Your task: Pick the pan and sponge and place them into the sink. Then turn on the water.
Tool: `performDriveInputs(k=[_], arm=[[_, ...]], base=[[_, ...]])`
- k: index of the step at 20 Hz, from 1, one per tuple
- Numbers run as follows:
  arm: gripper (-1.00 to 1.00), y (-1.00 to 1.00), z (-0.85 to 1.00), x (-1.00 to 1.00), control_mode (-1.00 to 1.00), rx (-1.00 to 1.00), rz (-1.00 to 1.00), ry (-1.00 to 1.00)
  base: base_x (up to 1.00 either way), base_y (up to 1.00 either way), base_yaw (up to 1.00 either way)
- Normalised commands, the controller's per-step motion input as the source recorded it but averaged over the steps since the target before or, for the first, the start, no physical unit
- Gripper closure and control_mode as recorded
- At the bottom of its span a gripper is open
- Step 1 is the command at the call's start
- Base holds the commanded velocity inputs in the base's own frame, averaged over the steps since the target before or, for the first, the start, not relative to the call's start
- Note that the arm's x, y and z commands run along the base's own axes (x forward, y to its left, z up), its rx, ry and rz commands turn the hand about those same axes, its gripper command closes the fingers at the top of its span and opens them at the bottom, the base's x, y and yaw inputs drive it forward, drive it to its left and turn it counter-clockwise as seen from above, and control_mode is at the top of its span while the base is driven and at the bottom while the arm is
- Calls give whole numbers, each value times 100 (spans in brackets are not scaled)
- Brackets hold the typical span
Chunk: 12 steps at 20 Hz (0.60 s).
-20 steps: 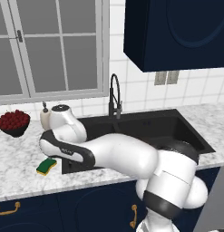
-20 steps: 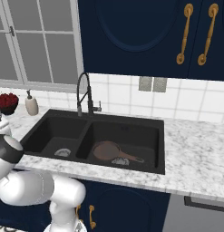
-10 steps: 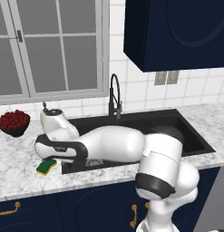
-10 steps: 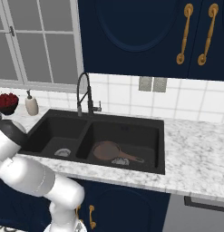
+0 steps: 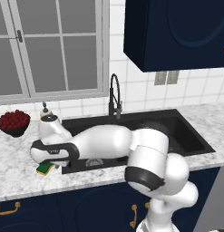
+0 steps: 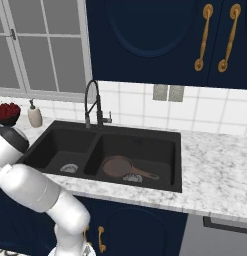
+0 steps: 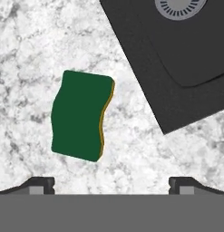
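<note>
sponge [image 7: 81,116]: on the counter, just left of the sink [image 6: 55,150], under my hand
gripper [image 7: 111,183]: fingers spread wide, nothing held
step: I'm on the sponge pick, I judge
next: shift onto the sponge, descend, close
pan [image 6: 120,166]: already in the right basin

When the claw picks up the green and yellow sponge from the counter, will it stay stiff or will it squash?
The sponge is probably soft: its long edges look wavy, so it may squash between the fingers. It looks thin and small, so likely light. It lies flat on the marble counter, so it should not roll, though a push may slide it.
</note>
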Motion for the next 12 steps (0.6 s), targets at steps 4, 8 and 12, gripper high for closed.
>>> performDriveInputs(k=[4,8,12], arm=[[-100,20,-20,23,-100,0,-4,2],[-100,7,-17,30,-100,0,-1,4],[-100,0,-26,14,-100,0,0,1]], base=[[0,0,0],[0,0,0],[0,0,0]])
